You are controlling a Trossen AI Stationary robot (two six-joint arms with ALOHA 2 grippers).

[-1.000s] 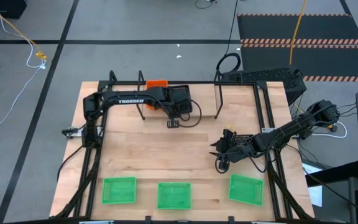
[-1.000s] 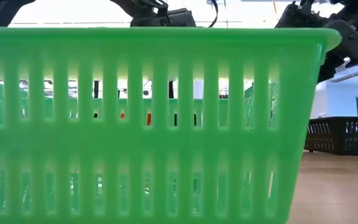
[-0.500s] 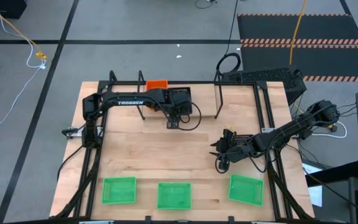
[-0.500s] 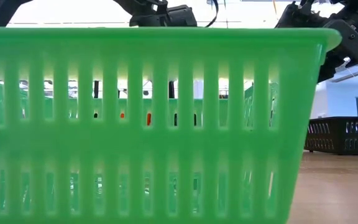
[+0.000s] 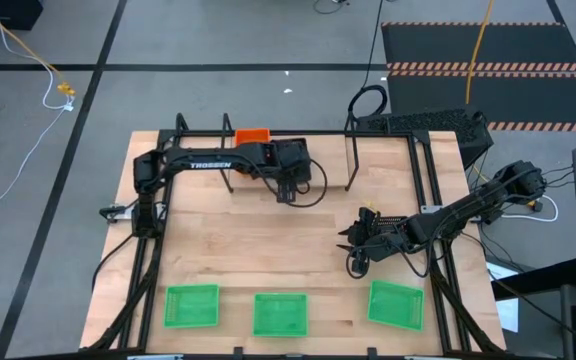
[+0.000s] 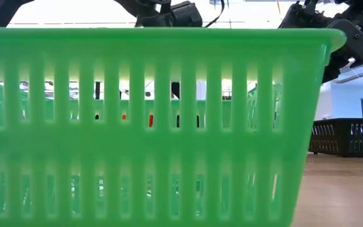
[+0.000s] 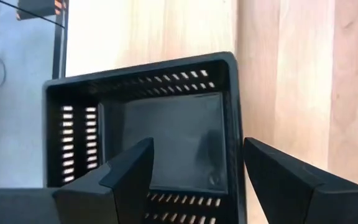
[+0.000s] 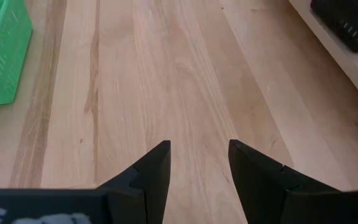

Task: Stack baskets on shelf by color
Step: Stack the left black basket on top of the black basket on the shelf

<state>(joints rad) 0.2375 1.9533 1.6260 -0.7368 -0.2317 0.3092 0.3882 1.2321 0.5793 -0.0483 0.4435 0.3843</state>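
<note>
A: Baskets first: a black basket (image 7: 145, 134) sits at the shelf (image 5: 268, 135), right under the left tool (image 5: 290, 190), with an orange basket (image 5: 252, 137) just beside it on the shelf's left end. Three green baskets (image 5: 280, 313) lie in a row along the table (image 5: 248, 250) edge well apart from the shelf.

B: And the left tool's state?

A: Fingers (image 7: 126, 177) spread wide, nothing between them; the left wrist view shows the black basket's rim lying between and below the two fingers.

B: So the risk?

A: As I judge it, lifting away carelessly. One finger hangs over the basket's inside, the other outside its wall, so a sideways pull could hook that wall and drag or tip the basket off its stack.

B: The right tool (image 8: 194, 168)?

A: Parked over bare wood, between the shelf and the green row, fingers partly apart and empty. A green basket edge (image 8: 2, 53) is near it.

B: Any trouble there?

A: If it goes for a green basket, the thin perforated walls could flex and slip. Also, the arms could cross paths near the shelf.
</note>
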